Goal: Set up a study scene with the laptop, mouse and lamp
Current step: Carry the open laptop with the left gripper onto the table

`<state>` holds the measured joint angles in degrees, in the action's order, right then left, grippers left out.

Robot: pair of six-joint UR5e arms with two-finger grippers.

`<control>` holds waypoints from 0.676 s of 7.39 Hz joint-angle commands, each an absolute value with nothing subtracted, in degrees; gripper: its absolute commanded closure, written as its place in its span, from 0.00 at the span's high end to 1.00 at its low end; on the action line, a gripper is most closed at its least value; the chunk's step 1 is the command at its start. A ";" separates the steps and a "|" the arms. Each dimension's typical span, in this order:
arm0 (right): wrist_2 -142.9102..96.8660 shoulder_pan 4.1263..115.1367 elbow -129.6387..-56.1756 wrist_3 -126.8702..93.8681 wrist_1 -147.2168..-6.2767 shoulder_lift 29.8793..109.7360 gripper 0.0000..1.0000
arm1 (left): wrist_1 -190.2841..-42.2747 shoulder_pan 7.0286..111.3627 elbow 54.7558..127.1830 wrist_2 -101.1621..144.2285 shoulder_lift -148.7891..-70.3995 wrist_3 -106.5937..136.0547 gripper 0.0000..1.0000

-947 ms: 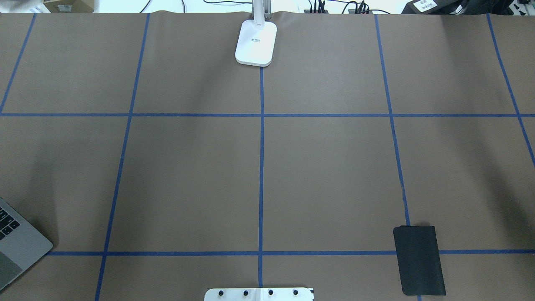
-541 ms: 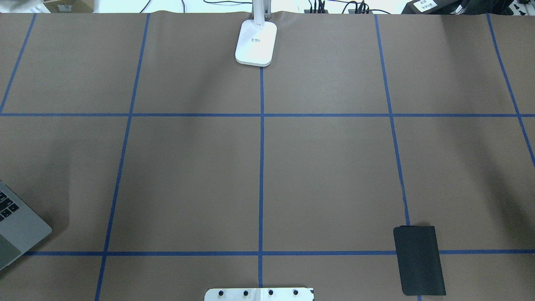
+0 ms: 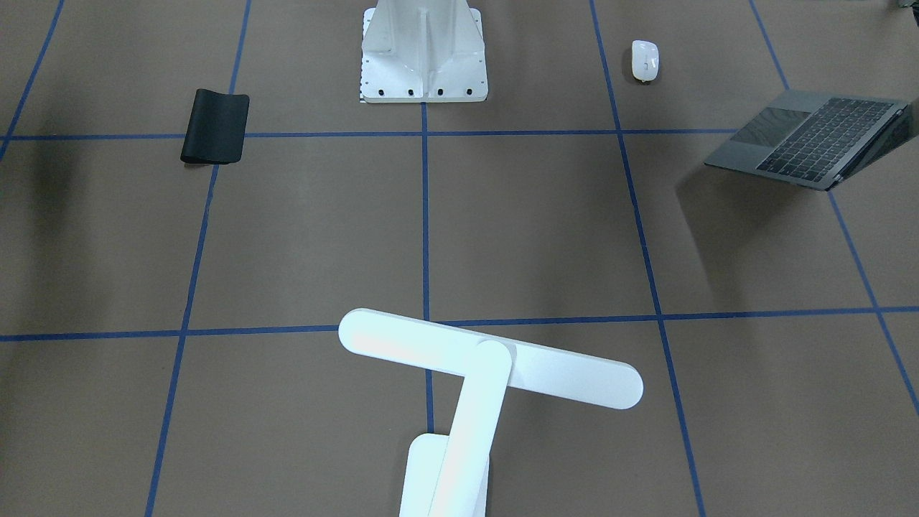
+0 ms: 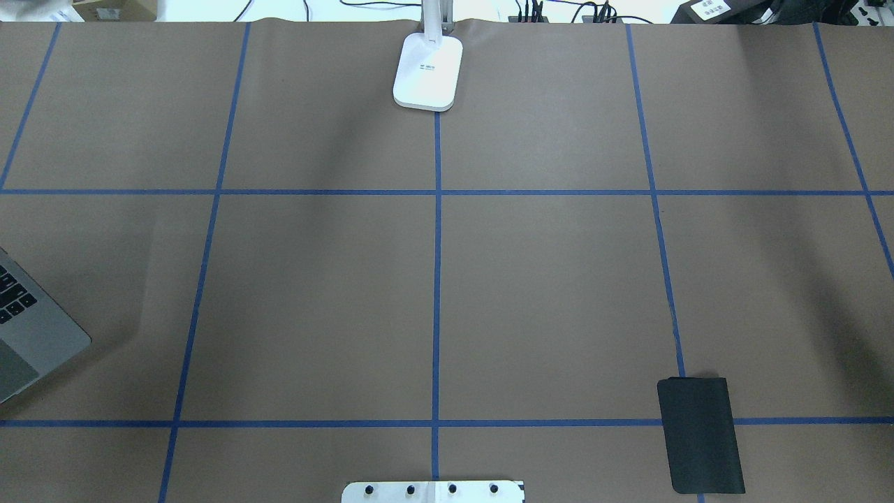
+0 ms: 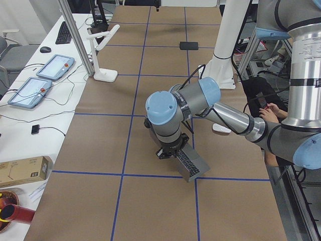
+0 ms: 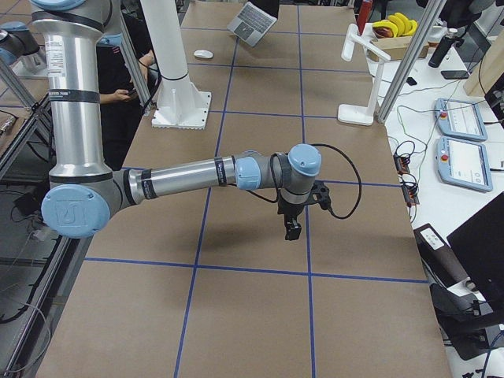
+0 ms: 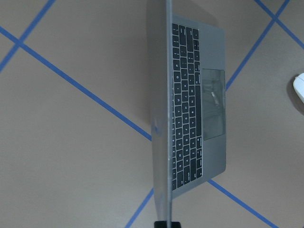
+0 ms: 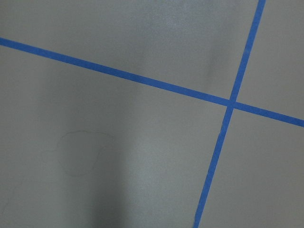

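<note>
Left fingers (image 7: pixel 167 224) are clamped on the lid edge of the laptop (image 7: pixel 199 104). Only a dark tip of them peeks in at 6 o'clock of the wrist view, right where the edge-on lid runs out of frame. The laptop is open, keyboard and trackpad showing, tilted, with a shadow spread beneath it on the brown worktop (image 3: pixel 538 230). Whether a corner touches down, I can't tell.

On the front-facing view the laptop sits out at 2 o'clock. The mouse (image 3: pixel 644 59) lies flat at 1 o'clock, near the laptop's trackpad side but apart from it. The lamp (image 3: pixel 488 366) stands at 6 o'clock, bar head level, well apart from the laptop. Over at 10 o'clock lies a black mouse pad (image 3: pixel 215 126), and at 12 stands the white pedestal (image 3: pixel 423 50).

Right fingers (image 6: pixel 292 231) point down over bare worktop, well apart from everything. Parted or closed, I can't tell; their wrist camera shows only paper and blue tape lines (image 8: pixel 142 78).
</note>
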<state>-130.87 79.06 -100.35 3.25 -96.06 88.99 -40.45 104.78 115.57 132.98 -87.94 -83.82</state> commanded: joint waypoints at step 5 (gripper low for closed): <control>-130.87 78.66 -100.37 3.16 -96.06 88.86 1.00 | -41.74 99.23 110.75 135.88 -92.19 -81.21 0.00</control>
